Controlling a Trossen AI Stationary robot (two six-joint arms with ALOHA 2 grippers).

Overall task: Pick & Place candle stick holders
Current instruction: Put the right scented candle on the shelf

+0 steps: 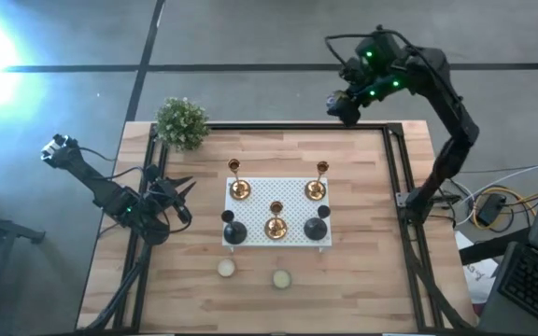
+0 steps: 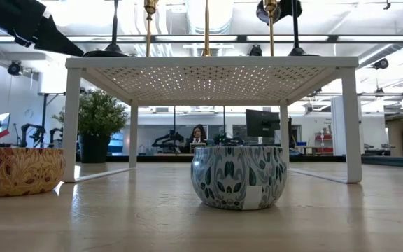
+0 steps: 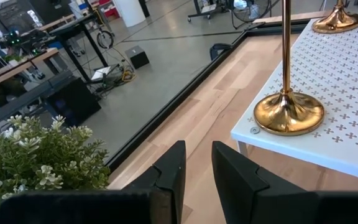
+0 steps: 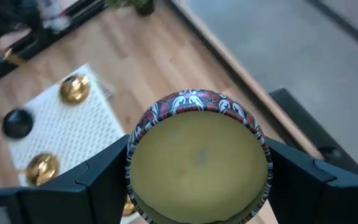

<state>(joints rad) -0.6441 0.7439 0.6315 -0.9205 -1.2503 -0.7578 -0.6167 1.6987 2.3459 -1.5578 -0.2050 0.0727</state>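
Nearest the table's front edge, toward 6 o'clock, two patterned candle tins (image 1: 226,269) sit below a white perforated stand (image 1: 278,191). On the stand, at the table's centre, stand three brass candle stick holders (image 1: 240,189) and two tall black holders (image 1: 234,231). At 9 o'clock the left gripper (image 1: 181,198) hovers beside the stand, fingers narrowly parted, empty. Far off at 1 o'clock, the right gripper (image 4: 197,180) clamps a red-patterned candle tin (image 4: 199,165) above the table's back edge.
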